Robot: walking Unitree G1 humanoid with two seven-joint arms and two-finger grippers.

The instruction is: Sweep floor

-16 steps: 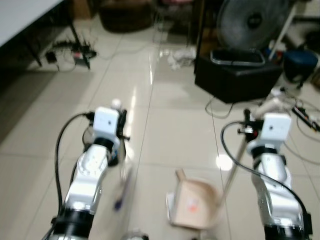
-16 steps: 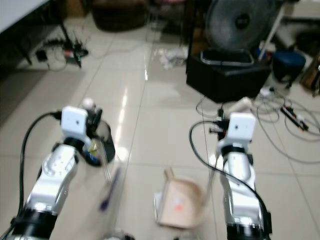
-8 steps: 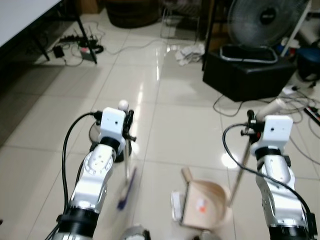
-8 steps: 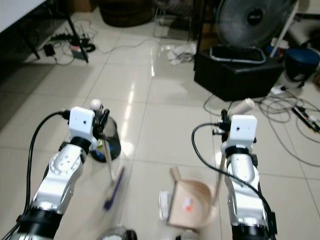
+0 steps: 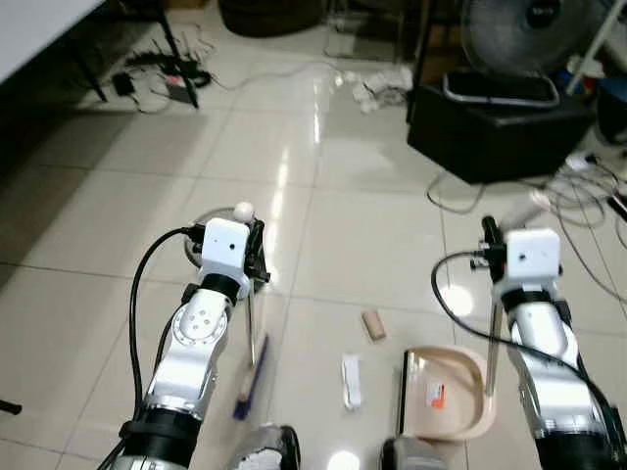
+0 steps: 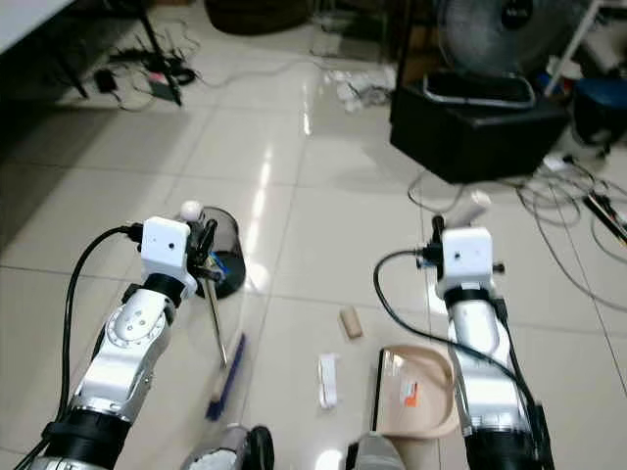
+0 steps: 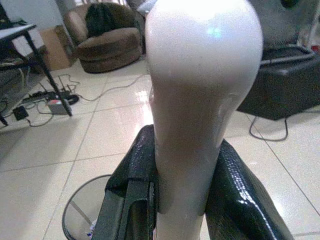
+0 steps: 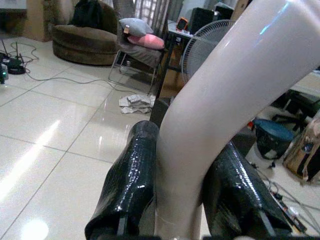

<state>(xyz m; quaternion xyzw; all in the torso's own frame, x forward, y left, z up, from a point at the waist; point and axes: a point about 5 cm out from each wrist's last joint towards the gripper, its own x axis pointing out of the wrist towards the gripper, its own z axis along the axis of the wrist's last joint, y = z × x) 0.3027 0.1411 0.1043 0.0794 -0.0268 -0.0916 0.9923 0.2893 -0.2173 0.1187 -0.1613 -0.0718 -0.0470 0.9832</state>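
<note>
My left gripper (image 5: 253,257) is shut on the pale broom handle (image 7: 200,90), just below its rounded top (image 5: 243,210). The shaft runs down to the purple broom head (image 5: 250,377), which rests on the tiles. My right gripper (image 5: 487,257) is shut on the dustpan's upright pale handle (image 8: 225,100). The beige dustpan (image 5: 446,392) lies flat on the floor below it, mouth facing left. A small brown scrap (image 5: 373,325) and a white paper scrap (image 5: 352,380) lie between the broom head and the pan.
A wire waste bin (image 6: 223,264) stands just behind my left gripper. Farther back are a black box (image 5: 500,137) and a fan (image 5: 519,24), with cables (image 5: 588,186) on the right. A power strip (image 5: 176,88) and table legs are at the back left.
The whole view has shifted and sharpened as the camera moved. The dustpan now lies flatter and farther right of the two scraps. Both grippers keep their hold.
</note>
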